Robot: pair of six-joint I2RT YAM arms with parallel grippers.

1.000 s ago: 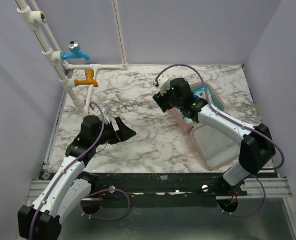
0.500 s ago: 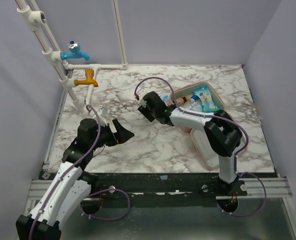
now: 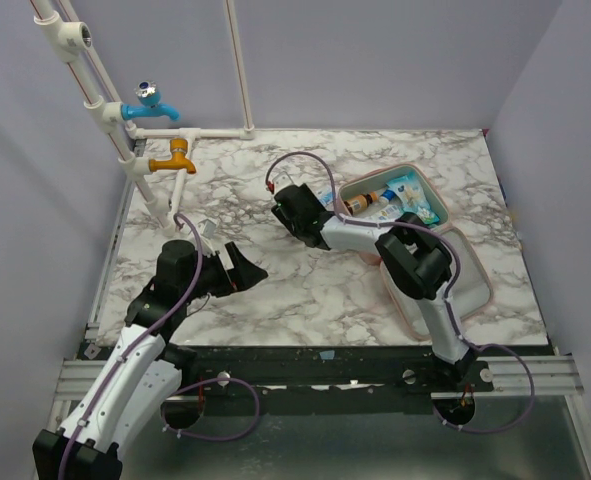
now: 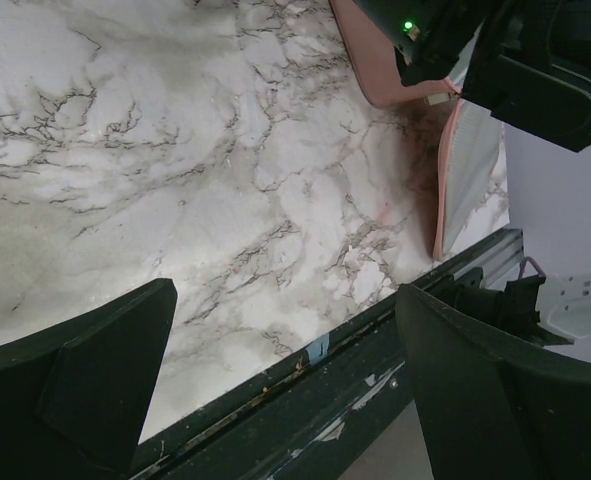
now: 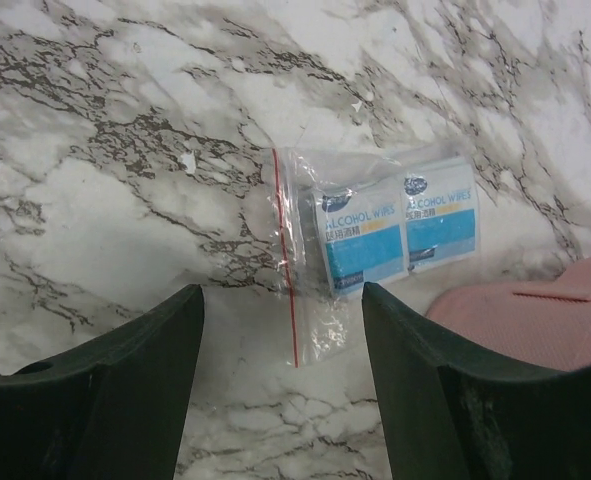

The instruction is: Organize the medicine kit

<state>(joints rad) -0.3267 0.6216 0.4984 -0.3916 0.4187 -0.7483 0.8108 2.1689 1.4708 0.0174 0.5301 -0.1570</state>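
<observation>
The pink medicine kit (image 3: 461,262) lies open at the right of the marble table. Its far half holds a small bottle (image 3: 361,204) and blue-white sachets (image 3: 411,194); its near half is pale inside. A clear zip bag with two alcohol wipe sachets (image 5: 390,232) lies on the marble just left of the kit's pink edge (image 5: 535,325). My right gripper (image 3: 290,210) is open and empty, low over the table, with the bag just ahead of its fingertips (image 5: 280,295). My left gripper (image 3: 241,266) is open and empty, left of centre (image 4: 285,300). The left wrist view shows the kit's edge (image 4: 443,190).
White pipes with a blue tap (image 3: 150,102) and an orange tap (image 3: 174,158) stand at the back left. The dark rail of the table's front edge (image 4: 355,390) crosses the lower part of the left gripper's view. Walls close the back and sides.
My right gripper has come down to the table beside the kit, uncovering more of the things inside. My left gripper has barely moved.
</observation>
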